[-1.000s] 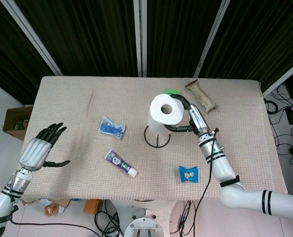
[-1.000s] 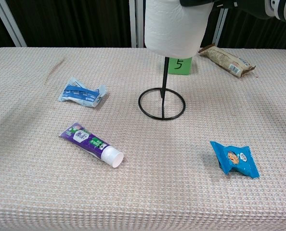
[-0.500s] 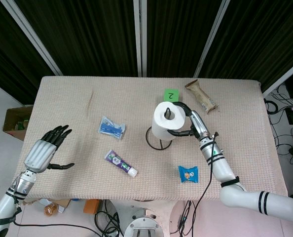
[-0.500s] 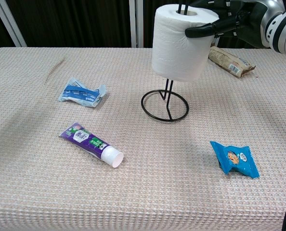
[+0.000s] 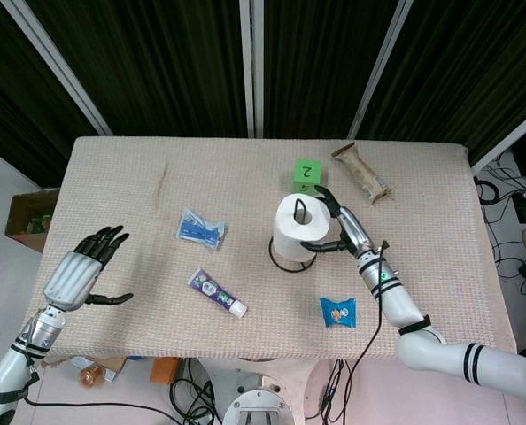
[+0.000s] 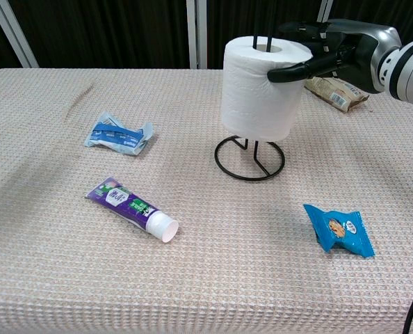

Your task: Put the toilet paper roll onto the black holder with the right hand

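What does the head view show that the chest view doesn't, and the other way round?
Only the head view shows the left hand, fingers spread and holding nothing, near the table's left edge, and the green number cube. Only the chest view shows the gap under the toilet paper roll, above the black holder base. Both show the right hand gripping the roll, the toothpaste tube and the blue snack packet.

I count one toilet paper roll (image 6: pixel 260 87), one black holder (image 6: pixel 249 158), one toothpaste tube (image 6: pixel 131 209), one blue snack packet (image 6: pixel 339 230), one blue-white wrapper (image 6: pixel 119 135), one brown snack bar (image 5: pixel 361 173), one green number cube (image 5: pixel 306 171), two hands (image 5: pixel 79 270) (image 5: pixel 344 228).
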Robot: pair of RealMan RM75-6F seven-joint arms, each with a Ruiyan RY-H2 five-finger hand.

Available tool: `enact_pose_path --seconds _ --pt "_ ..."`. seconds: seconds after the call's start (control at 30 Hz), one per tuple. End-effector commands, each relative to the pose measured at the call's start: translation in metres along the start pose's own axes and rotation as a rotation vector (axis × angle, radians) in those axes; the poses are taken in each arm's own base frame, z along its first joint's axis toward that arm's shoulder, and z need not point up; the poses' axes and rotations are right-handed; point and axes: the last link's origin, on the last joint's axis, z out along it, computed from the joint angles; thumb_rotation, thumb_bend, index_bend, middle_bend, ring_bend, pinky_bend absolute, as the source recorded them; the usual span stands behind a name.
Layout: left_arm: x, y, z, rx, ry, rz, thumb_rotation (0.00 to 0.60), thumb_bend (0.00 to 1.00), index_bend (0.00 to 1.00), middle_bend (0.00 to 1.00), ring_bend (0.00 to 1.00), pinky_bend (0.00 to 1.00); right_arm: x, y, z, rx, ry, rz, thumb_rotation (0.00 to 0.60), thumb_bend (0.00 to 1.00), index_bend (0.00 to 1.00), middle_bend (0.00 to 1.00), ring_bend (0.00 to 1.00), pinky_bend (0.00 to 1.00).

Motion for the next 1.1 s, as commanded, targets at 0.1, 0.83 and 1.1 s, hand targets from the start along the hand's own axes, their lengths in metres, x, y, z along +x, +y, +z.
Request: enact_pose_path --seconds 0.1,0.83,1.1 --pt "0.000 0.000 0.000 0.001 0.000 -0.001 0.328 0.07 0.00 0.02 0.03 0.18 0.003 0.003 -0.002 -0.002 -0.026 -0.036 0.600 0.07 0.00 0.00 0.00 0.01" --pt "0.014 -0.026 -0.045 0.122 0.058 0.046 0.333 0.07 0.00 0.02 0.03 0.18 0.116 0.081 -0.235 -0.099 0.328 -0.952 0.600 0.07 0.00 0.00 0.00 0.00" --pt "0.012 -0.044 -0.094 0.283 0.017 0.091 0.287 0.07 0.00 0.01 0.03 0.18 0.124 0.136 -0.296 -0.254 0.429 -1.021 0.600 0.08 0.00 0.00 0.00 0.00"
